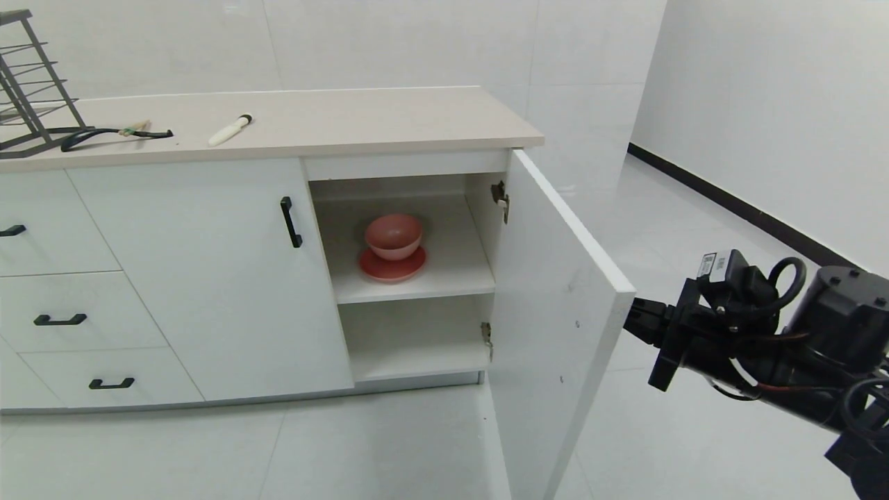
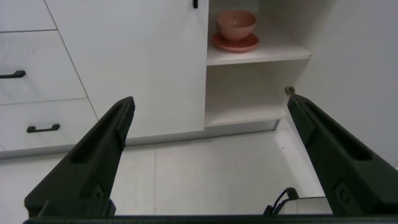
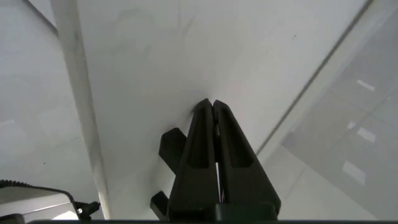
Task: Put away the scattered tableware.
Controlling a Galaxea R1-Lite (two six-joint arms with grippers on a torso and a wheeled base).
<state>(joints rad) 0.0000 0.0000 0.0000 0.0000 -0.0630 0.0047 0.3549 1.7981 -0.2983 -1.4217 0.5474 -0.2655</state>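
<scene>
A white-tiled room is seen, with a pale floor and a long white cabinet [image 1: 208, 278] topped by a beige desk [image 1: 312, 121]. The open door [image 1: 549, 298] of the cabinet is swung out towards the robot and is taken here as the landmark.

The right arm [image 1: 729, 326] is held low and stretched level towards the outer face of the open door, its forward end hidden behind the door's edge in the head view. The right pincer [image 3: 212, 104] is seen with its fingers pressed together, nothing between them, the tips set against the door's outer face. The left pincer [image 2: 210, 102] is held over the floor on the inner side of the open door, pointed at the cabinet, with its fingers spread wide apart.

The pink bowl [image 1: 394, 235] is seen standing on a red plate [image 1: 391, 267] on the upper shelf, just inside the compartment uncovered by the open door. The lower shelf lies beneath them.

Beyond the compartment from the open door, a closed door with a black handle [image 1: 291, 221] and a stack of drawers [image 1: 62, 319] are found. On the desk, well apart from the open door, a white-handled utensil [image 1: 229, 130], a dark utensil [image 1: 111, 132] and a wire rack [image 1: 28, 83] are laid.
</scene>
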